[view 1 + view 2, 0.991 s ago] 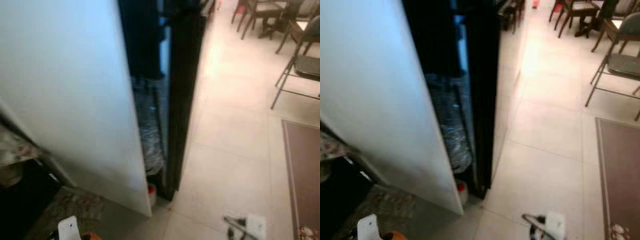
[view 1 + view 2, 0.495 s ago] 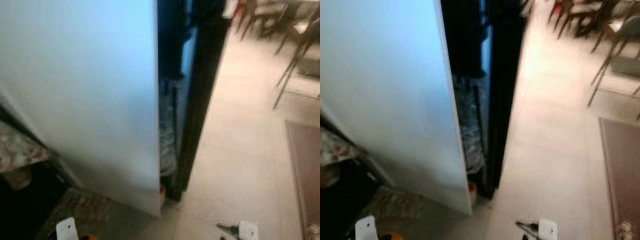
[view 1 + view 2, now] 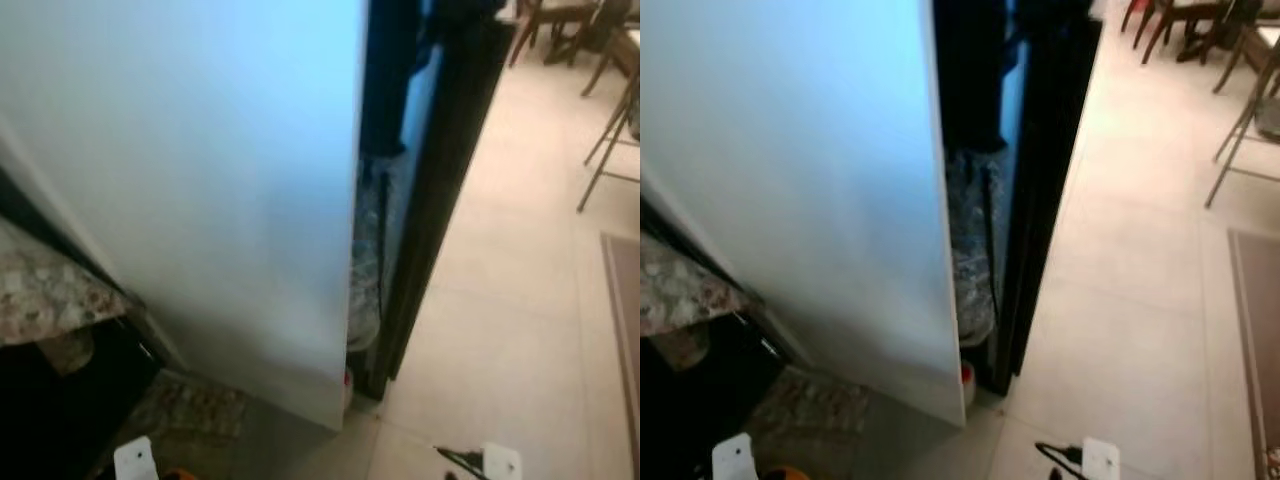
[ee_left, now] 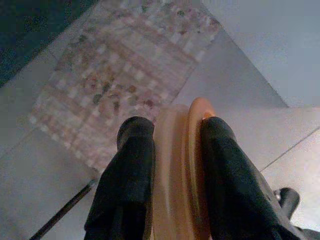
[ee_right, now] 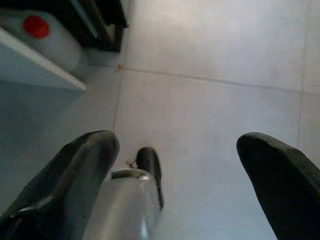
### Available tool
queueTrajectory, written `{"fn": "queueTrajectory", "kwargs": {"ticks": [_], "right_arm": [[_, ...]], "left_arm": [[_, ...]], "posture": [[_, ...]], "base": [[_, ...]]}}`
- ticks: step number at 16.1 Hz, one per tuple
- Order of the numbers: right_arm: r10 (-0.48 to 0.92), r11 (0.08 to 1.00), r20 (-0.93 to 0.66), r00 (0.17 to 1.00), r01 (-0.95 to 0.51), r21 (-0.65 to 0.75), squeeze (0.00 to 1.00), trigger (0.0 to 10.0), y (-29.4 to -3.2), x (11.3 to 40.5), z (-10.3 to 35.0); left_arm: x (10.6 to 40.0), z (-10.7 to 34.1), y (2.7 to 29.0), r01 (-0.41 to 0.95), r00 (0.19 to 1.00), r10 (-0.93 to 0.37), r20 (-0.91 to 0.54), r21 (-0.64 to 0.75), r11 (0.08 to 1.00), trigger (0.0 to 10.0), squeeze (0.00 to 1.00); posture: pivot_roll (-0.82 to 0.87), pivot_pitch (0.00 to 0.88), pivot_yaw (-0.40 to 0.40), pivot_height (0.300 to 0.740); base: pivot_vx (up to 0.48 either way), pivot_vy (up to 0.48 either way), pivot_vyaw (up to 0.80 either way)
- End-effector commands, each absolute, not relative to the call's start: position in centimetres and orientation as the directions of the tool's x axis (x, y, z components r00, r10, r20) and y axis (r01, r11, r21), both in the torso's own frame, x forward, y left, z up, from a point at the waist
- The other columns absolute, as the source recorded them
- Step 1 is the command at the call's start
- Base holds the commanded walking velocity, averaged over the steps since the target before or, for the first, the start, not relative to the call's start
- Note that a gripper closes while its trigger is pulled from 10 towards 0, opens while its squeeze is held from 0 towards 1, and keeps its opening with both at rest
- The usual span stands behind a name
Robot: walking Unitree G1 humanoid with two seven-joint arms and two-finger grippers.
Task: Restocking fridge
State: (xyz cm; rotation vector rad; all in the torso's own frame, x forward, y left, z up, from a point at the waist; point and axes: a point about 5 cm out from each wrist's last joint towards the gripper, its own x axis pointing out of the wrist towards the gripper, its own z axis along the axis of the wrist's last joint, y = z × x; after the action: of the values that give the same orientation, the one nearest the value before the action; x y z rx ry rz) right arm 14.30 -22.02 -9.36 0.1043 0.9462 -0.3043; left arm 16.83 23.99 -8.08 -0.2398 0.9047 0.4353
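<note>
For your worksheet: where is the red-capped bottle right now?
The red-capped bottle stands on the tiled floor behind the open fridge door, at its bottom corner, ahead of the right gripper.

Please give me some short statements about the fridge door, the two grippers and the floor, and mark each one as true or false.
1. The white fridge door stands open. True.
2. The left gripper is empty. False: its fingers are shut on an orange round object.
3. The right gripper is open above the tiled floor. True.
4. The red-capped bottle lies on the patterned mat. False: it sits low by the fridge door.
</note>
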Motion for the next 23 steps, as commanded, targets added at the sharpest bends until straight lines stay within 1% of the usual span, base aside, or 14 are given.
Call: {"fn": "queueTrajectory", "kwargs": {"ticks": [1,5,18,22,23], "right_arm": [[-0.208,0.953,-0.815,0.542,0.298,-0.045,0.00,10.0,-21.91,14.22,-9.42],[-0.219,0.949,-0.812,0.541,0.312,-0.048,0.00,10.0,-21.98,14.28,-9.38],[-0.199,0.955,-0.820,0.536,0.294,-0.039,0.00,10.0,-21.89,14.24,-9.44],[-0.197,0.957,-0.817,0.542,0.288,-0.039,0.00,10.0,-21.90,14.30,-9.40],[-0.196,0.957,-0.816,0.543,0.286,-0.039,0.00,10.0,-21.88,14.32,-9.40]], "left_arm": [[16.34,-8.34,23.91,-0.448,0.525,0.249,-0.814,-0.016,0.894,10.0,0.00],[16.26,-8.41,23.81,-0.439,0.523,0.241,-0.818,-0.016,0.898,10.0,0.00],[16.06,-8.46,23.90,-0.451,0.519,0.244,-0.819,-0.020,0.893,10.0,0.00],[16.17,-8.42,23.89,-0.463,0.521,0.247,-0.817,-0.027,0.886,10.0,0.00],[16.10,-8.44,23.97,-0.506,0.514,0.261,-0.817,-0.043,0.862,10.0,0.00]], "posture": [[-0.10,0.000,0.067,0.740],[-0.10,0.000,0.068,0.740],[-0.09,0.000,0.069,0.740],[-0.09,0.000,0.068,0.740],[-0.09,0.000,0.069,0.740]], "base": [[0.000,0.000,0.00],[0.000,0.000,0.00],[0.000,0.000,-0.77],[0.000,0.000,0.00],[0.000,0.000,0.00]]}}
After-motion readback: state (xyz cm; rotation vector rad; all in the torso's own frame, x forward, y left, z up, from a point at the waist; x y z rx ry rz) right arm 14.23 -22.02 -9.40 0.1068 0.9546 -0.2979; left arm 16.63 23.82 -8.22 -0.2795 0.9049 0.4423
